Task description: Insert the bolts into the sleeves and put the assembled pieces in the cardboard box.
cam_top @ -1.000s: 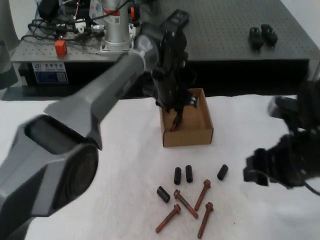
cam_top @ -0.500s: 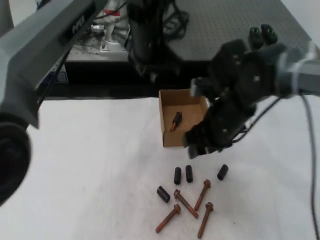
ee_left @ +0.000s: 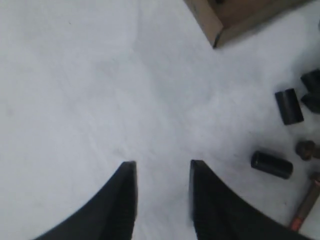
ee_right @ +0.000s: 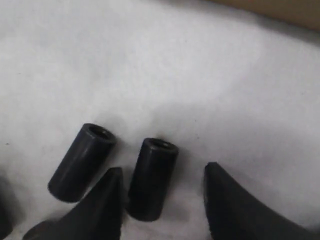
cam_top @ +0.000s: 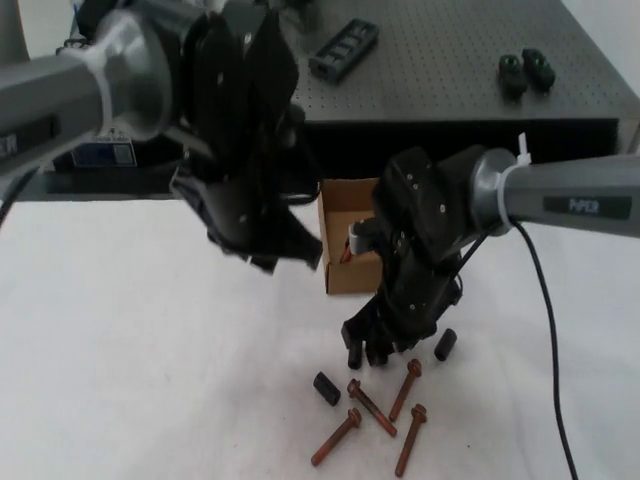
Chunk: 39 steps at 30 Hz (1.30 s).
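High view. The left gripper [cam_top: 285,258] hangs at centre-left of the frame over the white cloth [cam_top: 150,350], just left of the cardboard box [cam_top: 350,278]. The right gripper [cam_top: 370,348] is down at lower centre, just below the box. The box sits mid-frame on the cloth, with one assembled piece [cam_top: 346,252] inside, partly hidden. Loose black sleeves [cam_top: 326,388] lie below the box. Four copper-coloured bolts [cam_top: 372,407] lie in a cluster at bottom centre. The perforated bench top [cam_top: 450,60] runs across the upper frame.

Left wrist view. The left gripper [ee_left: 162,167] has its fingers spread with nothing between them, over bare cloth [ee_left: 100,75]. A corner of the box [ee_left: 235,27] is well apart from the fingertips. Two sleeves [ee_left: 289,106] and a bolt [ee_left: 305,210] lie off to one side.

Right wrist view. The right gripper [ee_right: 163,170] has its fingers spread around one lying sleeve [ee_right: 152,180], which is close against one finger with a clear gap to the other. A second sleeve [ee_right: 80,162] lies just beside it, outside the fingers. An edge of the box [ee_right: 280,10] is beyond them.
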Available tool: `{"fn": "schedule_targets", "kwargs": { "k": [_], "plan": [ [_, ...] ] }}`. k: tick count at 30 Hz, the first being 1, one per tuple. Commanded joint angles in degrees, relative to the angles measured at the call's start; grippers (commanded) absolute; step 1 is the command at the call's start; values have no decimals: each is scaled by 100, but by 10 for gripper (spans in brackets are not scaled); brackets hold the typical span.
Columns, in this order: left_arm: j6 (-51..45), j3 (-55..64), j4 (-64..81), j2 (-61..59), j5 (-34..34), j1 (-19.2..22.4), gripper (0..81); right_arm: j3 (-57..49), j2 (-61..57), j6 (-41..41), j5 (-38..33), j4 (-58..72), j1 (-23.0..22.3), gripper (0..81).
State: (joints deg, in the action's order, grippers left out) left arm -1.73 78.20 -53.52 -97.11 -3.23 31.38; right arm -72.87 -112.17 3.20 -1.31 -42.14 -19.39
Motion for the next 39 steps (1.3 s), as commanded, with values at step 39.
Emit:
{"fn": "schedule_targets", "kwargs": {
  "k": [39],
  "plan": [
    [1958,-341,790,-1663,1243,1103,209,1884,3615,-416,-231,-82,1081,15]
  ]
}}
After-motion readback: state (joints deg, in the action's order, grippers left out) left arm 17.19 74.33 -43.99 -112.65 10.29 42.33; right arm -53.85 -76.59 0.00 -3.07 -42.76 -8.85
